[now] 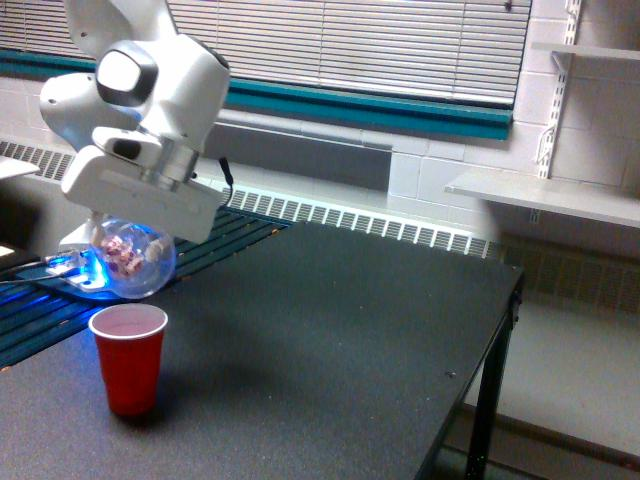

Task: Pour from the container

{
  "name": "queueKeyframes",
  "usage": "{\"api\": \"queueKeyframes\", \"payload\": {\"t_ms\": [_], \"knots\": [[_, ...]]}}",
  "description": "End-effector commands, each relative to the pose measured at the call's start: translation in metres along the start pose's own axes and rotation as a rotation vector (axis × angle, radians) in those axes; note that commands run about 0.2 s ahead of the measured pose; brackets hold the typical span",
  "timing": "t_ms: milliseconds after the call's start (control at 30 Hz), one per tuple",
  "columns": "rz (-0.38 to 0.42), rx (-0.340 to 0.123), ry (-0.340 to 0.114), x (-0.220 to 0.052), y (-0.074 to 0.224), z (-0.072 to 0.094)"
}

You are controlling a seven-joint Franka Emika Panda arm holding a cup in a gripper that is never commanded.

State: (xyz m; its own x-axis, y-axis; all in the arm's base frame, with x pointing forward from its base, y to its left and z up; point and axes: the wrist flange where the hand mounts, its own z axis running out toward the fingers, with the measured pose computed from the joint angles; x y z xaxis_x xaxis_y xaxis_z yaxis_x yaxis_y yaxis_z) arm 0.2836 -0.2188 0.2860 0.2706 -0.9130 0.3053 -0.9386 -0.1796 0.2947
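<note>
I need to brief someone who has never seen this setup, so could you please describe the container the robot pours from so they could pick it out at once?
Start at the white robot arm on the exterior view's left, above the dark table. Under its gripper hangs the container, just above and behind the red cup. Unlike that opaque cup, it is clear and round, with pinkish-brown pieces inside.

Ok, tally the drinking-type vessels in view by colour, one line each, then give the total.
Clear: 1, the container with pinkish pieces inside, held under the gripper
Red: 1, the red cup standing on the table
Total: 2
</note>
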Motion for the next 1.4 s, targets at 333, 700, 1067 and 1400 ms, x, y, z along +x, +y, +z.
{"api": "queueKeyframes", "payload": {"t_ms": [333,700,1067,1400], "knots": [[-0.049,-0.055,0.019,-0.002,-0.020,0.002],[-0.033,-0.077,0.020,-0.006,-0.011,0.006],[-0.029,-0.096,0.010,-0.009,-0.002,0.010],[-0.033,-0.116,0.016,-0.007,0.001,0.008]]}}
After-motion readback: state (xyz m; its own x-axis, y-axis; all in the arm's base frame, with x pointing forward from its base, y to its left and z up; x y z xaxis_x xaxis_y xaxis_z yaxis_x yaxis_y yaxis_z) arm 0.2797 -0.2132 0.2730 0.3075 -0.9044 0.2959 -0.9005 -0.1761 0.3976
